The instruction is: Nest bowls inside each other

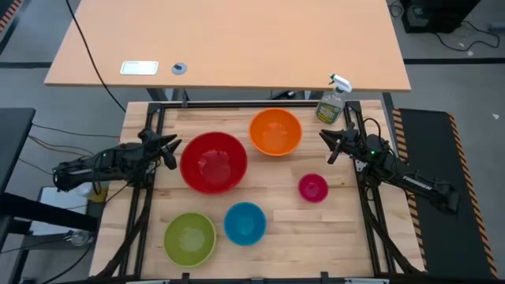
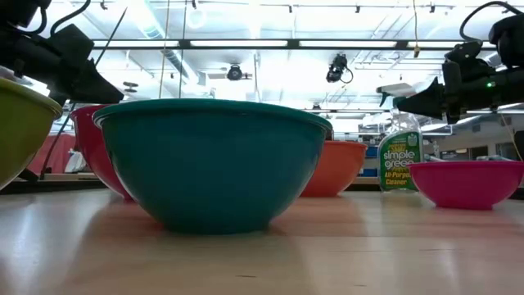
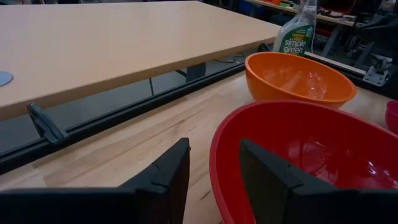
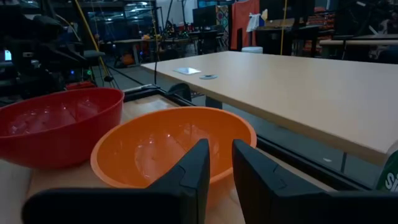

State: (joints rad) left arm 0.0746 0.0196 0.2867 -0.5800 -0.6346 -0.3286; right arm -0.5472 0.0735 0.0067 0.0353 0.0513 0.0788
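Left tool (image 1: 169, 147) (fingers parted) just beside red bowl's (image 1: 213, 162) rim.

The pale wooden tabletop (image 1: 276, 237) is built of jointed planks inside a black metal frame. Behind it stands a long tan desk (image 1: 237, 39) with a white card (image 1: 139, 68) and a small round disc (image 1: 179, 69) near its front edge, and a black cable (image 1: 87, 47) trailing across it. The floor (image 1: 450, 87) is grey. Overhead, long strip lights (image 2: 237, 43) glow along a white ceiling hung with dark fixtures. More benches and equipment crowd the far room (image 4: 186, 25).
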